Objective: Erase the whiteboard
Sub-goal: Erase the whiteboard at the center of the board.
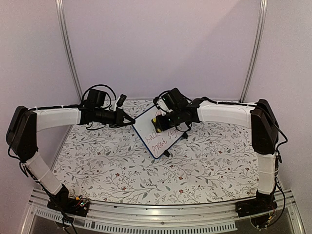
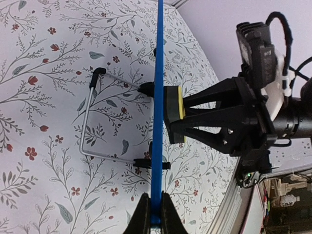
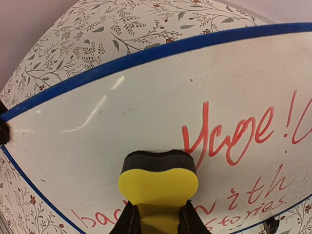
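Note:
The whiteboard (image 1: 157, 132) stands tilted on the floral table, blue-framed, with red handwriting on its face (image 3: 229, 136). In the left wrist view it shows edge-on as a blue strip (image 2: 158, 97). My left gripper (image 2: 155, 214) (image 1: 127, 120) is shut on the board's edge. A yellow sponge eraser (image 3: 158, 183) with a dark felt face sits in my right gripper (image 3: 157, 222) (image 1: 161, 118), which is shut on it. The felt presses against the board just left of the red word. The same eraser (image 2: 174, 114) shows flat against the board's side in the left wrist view.
A bent wire stand (image 2: 90, 122) with black feet (image 2: 146, 88) props the board from behind. The floral tablecloth (image 1: 122, 165) covers the table. A metal rail (image 1: 161, 214) runs along the near edge by both arm bases.

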Available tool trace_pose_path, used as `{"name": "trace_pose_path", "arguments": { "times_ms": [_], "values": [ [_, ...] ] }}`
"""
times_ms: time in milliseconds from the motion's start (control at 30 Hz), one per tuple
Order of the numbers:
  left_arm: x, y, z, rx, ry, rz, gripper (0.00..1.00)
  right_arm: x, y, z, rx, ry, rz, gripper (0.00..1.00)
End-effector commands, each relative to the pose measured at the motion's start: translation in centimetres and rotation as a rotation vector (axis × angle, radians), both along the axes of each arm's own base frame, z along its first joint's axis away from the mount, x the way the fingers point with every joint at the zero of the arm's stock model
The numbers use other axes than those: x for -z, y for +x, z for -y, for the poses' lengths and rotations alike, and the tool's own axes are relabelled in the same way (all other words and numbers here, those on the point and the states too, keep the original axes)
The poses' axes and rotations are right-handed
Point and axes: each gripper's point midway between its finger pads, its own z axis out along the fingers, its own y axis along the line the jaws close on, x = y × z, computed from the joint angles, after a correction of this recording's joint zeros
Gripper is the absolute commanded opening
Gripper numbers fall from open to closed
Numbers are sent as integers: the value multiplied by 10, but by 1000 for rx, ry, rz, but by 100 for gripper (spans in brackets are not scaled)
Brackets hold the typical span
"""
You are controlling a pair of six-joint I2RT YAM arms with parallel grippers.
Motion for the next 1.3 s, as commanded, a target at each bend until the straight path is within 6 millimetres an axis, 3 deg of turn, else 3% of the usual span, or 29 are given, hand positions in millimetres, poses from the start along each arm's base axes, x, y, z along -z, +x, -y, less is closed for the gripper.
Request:
{"name": "trace_pose_path", "arguments": {
  "times_ms": [0, 67, 167, 433, 533, 733, 933, 1067, 1267],
  "values": [
    [-20, -2, 9, 33, -32, 45, 6, -17, 33, -1, 47, 7, 71, 16],
    [-18, -2, 9, 34, -30, 42, 6, -22, 39, -2, 52, 13, 93, 16],
    [-17, -2, 10, 34, -29, 39, 6, -13, 37, -1, 43, -7, 76, 16],
    [-17, -3, 11, 40, -34, 35, 6, 45, -4, 28, 28, -72, -57, 15],
    [-18, -3, 11, 42, -37, 35, 6, 50, -13, 35, 21, -72, -63, 14],
    [-15, -3, 11, 43, -37, 28, 6, 37, -2, 24, 23, -46, -29, 14],
    [-13, -2, 11, 41, -33, 28, 6, -4, 28, 0, 22, 6, 61, 14],
    [-13, -2, 10, 38, -28, 30, 6, -18, 43, -8, 22, 16, 96, 15],
    [-12, -2, 11, 44, -31, 23, 6, -2, 42, -6, 20, -17, 76, 15]
  ]
}}
